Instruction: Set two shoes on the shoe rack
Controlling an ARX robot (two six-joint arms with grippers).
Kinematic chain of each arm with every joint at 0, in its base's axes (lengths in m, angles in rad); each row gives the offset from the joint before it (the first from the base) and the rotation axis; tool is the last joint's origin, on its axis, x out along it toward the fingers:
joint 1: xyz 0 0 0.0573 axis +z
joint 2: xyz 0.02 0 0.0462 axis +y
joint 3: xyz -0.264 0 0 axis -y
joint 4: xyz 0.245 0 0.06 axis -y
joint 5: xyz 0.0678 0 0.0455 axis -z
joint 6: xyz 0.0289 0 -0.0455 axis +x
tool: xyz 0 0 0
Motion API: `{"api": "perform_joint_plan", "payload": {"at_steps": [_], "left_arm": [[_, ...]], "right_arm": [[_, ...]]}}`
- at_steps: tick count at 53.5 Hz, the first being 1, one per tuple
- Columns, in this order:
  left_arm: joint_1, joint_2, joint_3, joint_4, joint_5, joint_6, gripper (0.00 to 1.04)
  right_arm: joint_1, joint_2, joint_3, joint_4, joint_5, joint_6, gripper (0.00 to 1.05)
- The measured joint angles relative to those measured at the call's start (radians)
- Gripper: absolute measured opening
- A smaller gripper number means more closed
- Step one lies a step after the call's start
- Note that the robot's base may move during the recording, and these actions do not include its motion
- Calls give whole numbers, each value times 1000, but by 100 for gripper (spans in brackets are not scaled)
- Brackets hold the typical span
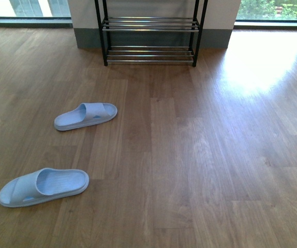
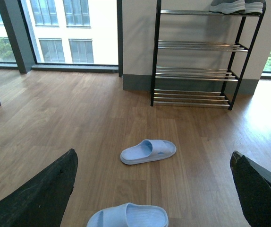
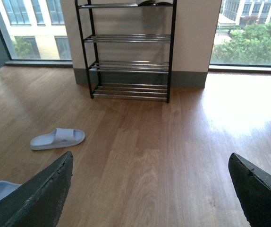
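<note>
Status: two other shoes point(image 2: 234, 5) sit side by side on the top tier of the shoe rack point(image 2: 199, 46), toward one end; its lower tiers are bare. Placement is not complete, two slides left to carry.

Left end effector point(image 2: 153, 165): spread wide, holding nothing. Right end effector point(image 3: 150, 156): same.

Two pale blue slides point(image 1: 85, 115) lie on the floor in front of the rack, well apart from it. I judge they are the task items.
</note>
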State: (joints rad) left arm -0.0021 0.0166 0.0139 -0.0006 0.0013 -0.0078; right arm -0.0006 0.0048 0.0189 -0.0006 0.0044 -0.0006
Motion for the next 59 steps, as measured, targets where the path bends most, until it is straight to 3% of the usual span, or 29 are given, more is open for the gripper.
{"api": "perform_joint_plan", "payload": {"at_steps": [34,38,46,52,59], "left_arm": [[-2,4,1,-5,-9,-4,95],[-31,196,99,-191,-154,-239,95],[-86,682,232,103,-107,-654,95],[-112,990,352,282,-100,-799,95],[-113,1393,480,369,-69,-941,95]], "right_arm": [[0,-1,0,0,-6,0,95],[0,-1,0,0,-7,0,95],[0,0,0,0,-6,0,95],[0,0,0,0,-6,0,95],[0,0,0,0,-6,0,95]]}}
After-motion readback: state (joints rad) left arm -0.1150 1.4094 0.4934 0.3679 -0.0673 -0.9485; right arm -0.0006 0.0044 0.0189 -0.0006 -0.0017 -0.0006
